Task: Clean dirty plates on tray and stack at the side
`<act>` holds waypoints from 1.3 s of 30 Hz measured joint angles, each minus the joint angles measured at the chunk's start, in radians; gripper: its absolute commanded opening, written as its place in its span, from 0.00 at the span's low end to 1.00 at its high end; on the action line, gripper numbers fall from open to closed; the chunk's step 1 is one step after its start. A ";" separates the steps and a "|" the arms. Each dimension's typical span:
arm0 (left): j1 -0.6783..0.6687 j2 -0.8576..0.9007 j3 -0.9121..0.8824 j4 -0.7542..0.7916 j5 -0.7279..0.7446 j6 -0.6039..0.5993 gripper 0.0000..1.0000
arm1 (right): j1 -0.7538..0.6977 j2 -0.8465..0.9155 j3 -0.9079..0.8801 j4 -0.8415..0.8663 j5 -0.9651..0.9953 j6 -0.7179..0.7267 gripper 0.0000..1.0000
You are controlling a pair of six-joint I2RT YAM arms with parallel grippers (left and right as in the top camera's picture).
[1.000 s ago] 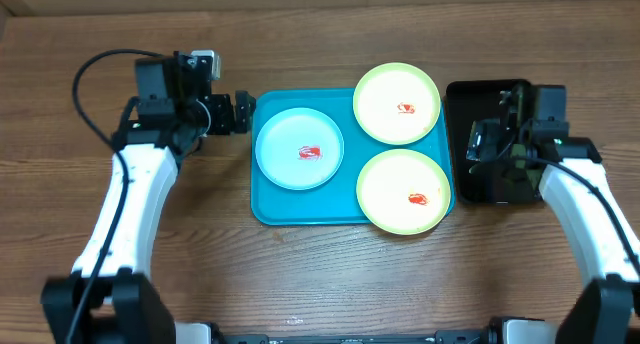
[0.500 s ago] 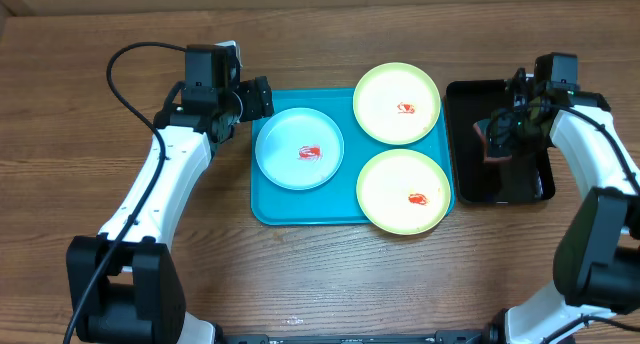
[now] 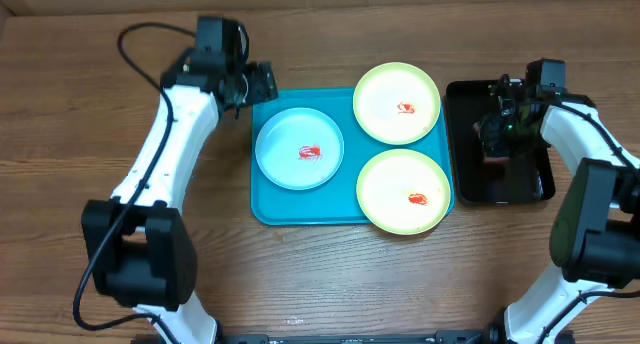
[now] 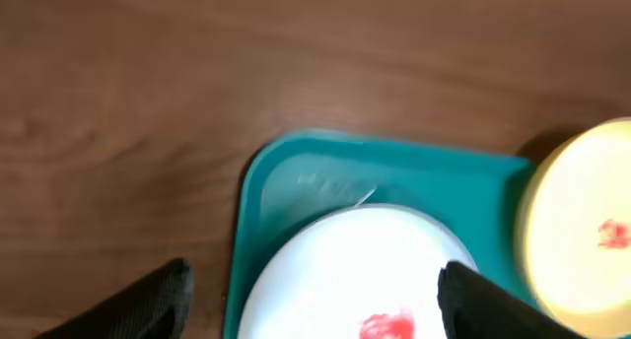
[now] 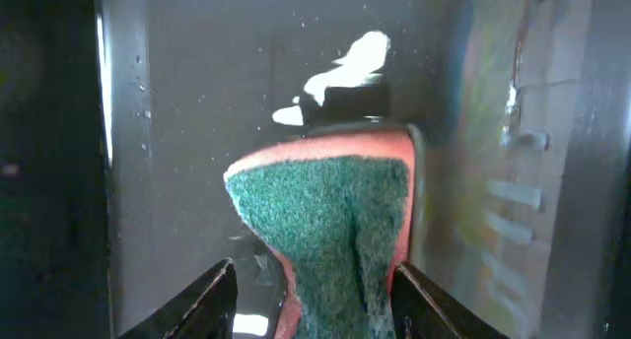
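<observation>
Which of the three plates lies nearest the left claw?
The light-blue-rimmed plate, at the tray's left end beside the left claw; both yellow-green-rimmed plates lie at its far end.

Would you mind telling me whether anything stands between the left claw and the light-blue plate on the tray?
Nothing visible does. The left claw hangs open over the far left corner of the tray, and only bare tray floor lies between it and the light-blue plate.

a narrow black tray (image 3: 478, 184) sits at the right of the frame on a brown wood-grain worktop (image 3: 320, 274). over its glossy, speckled floor a sponge (image 5: 325, 231) lies with its green scrubby face up, red-orange backing along its rim, buckled into a curve.
</observation>
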 measured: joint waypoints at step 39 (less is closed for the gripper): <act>-0.039 0.222 0.356 -0.301 -0.048 0.008 0.87 | 0.098 -0.064 0.121 -0.060 0.187 0.355 0.04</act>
